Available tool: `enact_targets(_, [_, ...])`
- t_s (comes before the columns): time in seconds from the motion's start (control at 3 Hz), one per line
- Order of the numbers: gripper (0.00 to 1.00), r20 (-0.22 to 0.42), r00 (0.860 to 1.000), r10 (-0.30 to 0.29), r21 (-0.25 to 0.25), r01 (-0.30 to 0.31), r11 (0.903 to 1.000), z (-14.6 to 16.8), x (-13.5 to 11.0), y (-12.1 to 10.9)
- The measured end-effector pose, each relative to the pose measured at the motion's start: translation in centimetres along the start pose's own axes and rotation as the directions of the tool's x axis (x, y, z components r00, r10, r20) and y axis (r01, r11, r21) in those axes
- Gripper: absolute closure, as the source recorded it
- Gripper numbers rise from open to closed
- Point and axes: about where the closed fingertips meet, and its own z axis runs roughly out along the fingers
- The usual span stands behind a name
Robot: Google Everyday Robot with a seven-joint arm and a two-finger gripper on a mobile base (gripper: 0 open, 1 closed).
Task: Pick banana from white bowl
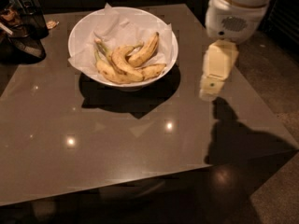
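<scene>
Clutter of dark containers parked at the table corner, far left, well apart from the work. Toward the middle, white bowl lined with crumpled paper, cradling the bananas in a loose heap, likely to stop them rolling. Rightmost, gripper hanging nose-down above the right side, near the bowl's rim yet apart; spread or closed, impossible to tell; bananas to its left.

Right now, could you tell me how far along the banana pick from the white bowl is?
Done: nothing shows as done; the bananas all lie in the white bowl on its paper. In hand: the gripper hangs over the table beside the bowl, apart from it. Left: reach the bowl, grip a banana, lift it out.
</scene>
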Motion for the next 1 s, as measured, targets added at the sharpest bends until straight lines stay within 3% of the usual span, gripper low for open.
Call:
enact_targets(0.33, [0.00,0.019,1.000,-0.009,0.026,0.008,0.9996,0.1,-1.2,-0.6])
enact_targets(0.67, [0.00,0.075,0.997,-0.025,-0.007,0.025,0.9997,0.2,-2.8,-1.2])
enact_targets(1.0, [0.00,0.097,0.995,-0.025,-0.038,0.029,0.9988,0.7,-6.4,-2.9])
